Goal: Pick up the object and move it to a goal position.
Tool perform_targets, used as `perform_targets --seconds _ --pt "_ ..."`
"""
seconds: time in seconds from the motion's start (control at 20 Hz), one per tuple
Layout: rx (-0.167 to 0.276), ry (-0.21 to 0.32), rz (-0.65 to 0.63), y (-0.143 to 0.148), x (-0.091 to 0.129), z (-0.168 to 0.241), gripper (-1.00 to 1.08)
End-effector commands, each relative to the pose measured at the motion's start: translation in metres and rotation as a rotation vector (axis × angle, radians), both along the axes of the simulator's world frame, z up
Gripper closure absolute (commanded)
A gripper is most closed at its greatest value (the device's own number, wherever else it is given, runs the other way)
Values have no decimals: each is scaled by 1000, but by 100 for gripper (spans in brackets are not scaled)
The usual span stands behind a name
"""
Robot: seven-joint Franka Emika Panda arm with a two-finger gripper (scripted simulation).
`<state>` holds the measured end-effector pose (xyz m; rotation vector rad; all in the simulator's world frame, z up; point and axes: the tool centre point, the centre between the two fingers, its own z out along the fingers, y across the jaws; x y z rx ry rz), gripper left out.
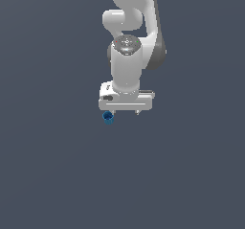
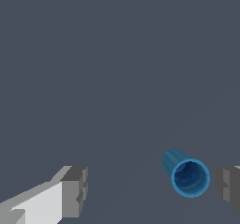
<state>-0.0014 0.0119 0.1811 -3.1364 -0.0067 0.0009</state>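
Blue little cup (image 2: 187,175) sits between the spread-apart fingers (image 2: 75,191) of the white end effector (image 2: 151,190), its inside bare.

White Panda arm, rounded and smooth

Glossy white cylindrical links with darker grey shading at one joint; a boxy white end effector (image 1: 123,112) carries short fingers (image 2: 75,191) tipped in grey ribbed pads.

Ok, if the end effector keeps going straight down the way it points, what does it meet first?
Probably the blue cup, sitting between the open fingers, close to one finger; the end effector might otherwise reach the grey surface. Depth is unclear.
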Motion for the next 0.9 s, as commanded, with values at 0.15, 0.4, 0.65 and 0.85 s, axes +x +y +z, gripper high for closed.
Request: perform_targets --seconds 0.15,0.4,0.65,0.85 --pt "0 -2 -3 -5 0 2 -92" --pt "0 -12 -11 -23 1 10 -92" --pt "0 -13 -12 -24 2 10 -92" --pt "2 -12 -44 -28 -1 4 -92"
